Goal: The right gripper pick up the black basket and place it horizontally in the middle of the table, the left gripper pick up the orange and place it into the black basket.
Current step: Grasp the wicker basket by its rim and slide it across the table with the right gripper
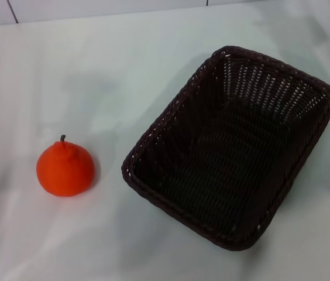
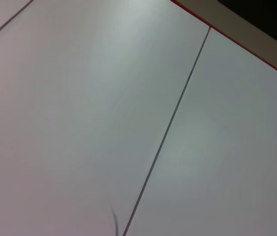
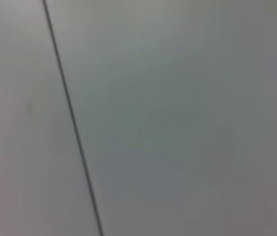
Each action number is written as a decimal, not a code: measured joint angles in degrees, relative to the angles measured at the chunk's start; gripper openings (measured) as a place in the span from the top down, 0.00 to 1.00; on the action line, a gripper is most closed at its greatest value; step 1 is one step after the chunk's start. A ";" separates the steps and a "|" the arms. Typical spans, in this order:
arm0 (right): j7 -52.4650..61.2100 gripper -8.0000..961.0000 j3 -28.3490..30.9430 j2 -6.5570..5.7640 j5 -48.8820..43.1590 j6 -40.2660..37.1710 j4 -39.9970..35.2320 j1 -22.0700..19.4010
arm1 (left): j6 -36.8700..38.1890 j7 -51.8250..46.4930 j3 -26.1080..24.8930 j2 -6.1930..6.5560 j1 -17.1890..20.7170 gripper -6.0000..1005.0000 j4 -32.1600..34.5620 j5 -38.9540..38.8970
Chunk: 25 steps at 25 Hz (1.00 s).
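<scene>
A plain white table (image 1: 153,64) fills the head view, smooth and faintly glossy, with a thin dark seam running across its far edge. On it sit 2 things: 1 orange (image 1: 65,168) and 1 black basket (image 1: 229,146). The orange stands upright at the left, its short dark stem pointing up, well apart from the basket. The basket lies to the right, open side up and empty, turned at a slant so that 1 corner points toward the far right of the table. Neither gripper appears in any view, but both are open. Both wrist views show only bare pale panels crossed by dark seams, the left wrist view also catching a red-edged border.
</scene>
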 joint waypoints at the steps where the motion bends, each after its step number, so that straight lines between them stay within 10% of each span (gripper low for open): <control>1: 0.39 0.14 -0.93 0.00 -0.01 -0.23 -0.29 -0.02 | 0.00 -0.01 0.00 0.00 0.02 0.12 0.02 0.00; 12: 16.48 0.14 -15.80 -1.36 -5.80 -4.01 -9.81 -1.15 | -0.52 -0.08 0.00 0.00 0.29 0.12 0.04 -0.01; 21: 74.64 0.14 -22.83 -11.26 -55.42 6.29 -39.08 0.99 | -0.26 -0.48 -0.37 0.09 0.23 0.12 -0.07 -0.41; 25: 86.27 0.14 -21.53 -12.91 -74.87 18.29 -48.30 5.34 | -0.01 -0.94 -0.55 0.10 0.00 0.12 -0.15 -0.47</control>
